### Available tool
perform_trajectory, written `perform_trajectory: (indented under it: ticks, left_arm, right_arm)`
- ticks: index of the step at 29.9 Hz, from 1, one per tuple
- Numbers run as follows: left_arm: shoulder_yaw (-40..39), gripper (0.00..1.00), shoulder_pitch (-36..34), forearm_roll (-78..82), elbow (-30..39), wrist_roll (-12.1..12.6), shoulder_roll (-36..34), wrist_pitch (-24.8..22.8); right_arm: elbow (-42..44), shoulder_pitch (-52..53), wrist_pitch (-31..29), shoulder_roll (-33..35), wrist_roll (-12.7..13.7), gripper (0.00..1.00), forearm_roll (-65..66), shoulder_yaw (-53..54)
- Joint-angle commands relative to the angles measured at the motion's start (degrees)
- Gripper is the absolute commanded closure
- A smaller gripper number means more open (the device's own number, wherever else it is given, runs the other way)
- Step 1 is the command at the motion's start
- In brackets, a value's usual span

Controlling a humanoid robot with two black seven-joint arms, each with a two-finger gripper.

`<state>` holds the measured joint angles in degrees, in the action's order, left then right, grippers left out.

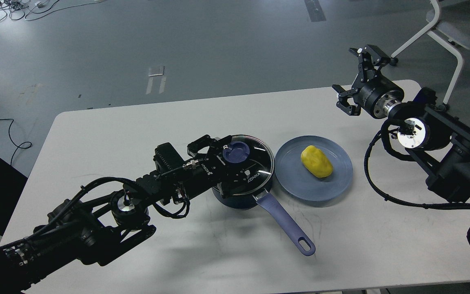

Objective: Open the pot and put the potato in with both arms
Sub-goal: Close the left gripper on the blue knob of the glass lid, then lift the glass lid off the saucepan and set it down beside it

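One pot (239,196), one potato (316,161), one plate (300,185), two tools.

Left tool (222,161) over lidded pot (241,196); potato (316,161) on plate (300,188); right tool (355,79) spread, raised.

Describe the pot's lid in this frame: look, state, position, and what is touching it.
The lid is round clear glass with a metal rim, a lavender-blue knob near its centre and white lettering towards the handle side. It seems to sit level on the dark pot, closing it. The left gripper comes in from the left, its jaws at the knob; whether they grip it is unclear. Nothing else touches it.
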<state>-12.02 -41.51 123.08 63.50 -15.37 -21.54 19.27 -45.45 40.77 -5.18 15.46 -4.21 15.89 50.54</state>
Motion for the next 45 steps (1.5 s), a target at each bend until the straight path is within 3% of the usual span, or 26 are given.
perform_trajectory:
  ticks: [1, 10, 16, 19, 20, 22, 23, 27, 40, 45]
  left_arm:
    - [-0.3, 0.02, 0.4, 0.0, 0.0, -0.5, 0.1, 0.0]
    - [-0.5, 0.03, 0.4, -0.1, -1.4, -0.7, 1.1, -0.1]
    - [-0.5, 0.12, 0.4, -0.8, -2.8, -0.7, 1.9, -0.1]
    - [-0.6, 0.27, 0.4, -0.8, -2.9, -0.7, 1.9, -0.1]
    - [-0.6, 0.38, 0.4, -0.8, -3.2, -0.8, 1.9, -0.1]
    - [-0.5, 0.48, 0.4, -0.9, -3.6, -1.2, 1.8, -0.1]
    - [-0.5, 0.58, 0.4, -1.0, -3.6, -1.5, 1.6, -0.1]
    - [-0.5, 0.76, 0.2, -3.0, -3.6, -2.3, 1.2, -0.1]
    - [-0.6, 0.77, -0.9, -8.8, -1.5, -3.5, 1.1, -0.4]
    - [-0.6, 0.77, -4.2, -12.9, 0.3, -3.7, -0.5, -0.5]
  right_arm:
    - [0.0, -0.2, 0.0, 0.0, 0.0, 0.0, 0.0, 0.0]
    - [0.0, -0.6, 0.0, 0.0, -0.1, 0.0, 0.0, 0.0]
    - [0.0, -0.5, 0.0, 0.2, -0.1, 0.0, 0.0, 0.0]
    - [0.0, -0.5, 0.0, 0.3, -0.1, 0.0, 0.0, 0.0]
    - [0.0, -0.6, 0.0, 0.3, -0.1, 0.0, 0.0, 0.0]
    - [0.1, -0.6, 0.0, 0.3, -0.2, 0.0, 0.0, 0.0]
    - [0.1, -0.6, 0.0, 0.2, -0.2, 0.0, 0.0, 0.0]
    - [0.1, -0.6, 0.0, 0.2, -0.2, 0.0, 0.0, 0.0]
    - [0.0, -0.5, 0.0, 0.4, -0.2, 0.0, 0.0, -0.1]
    - [0.0, -0.5, 0.0, 0.5, -0.2, 0.0, 0.0, -0.4]
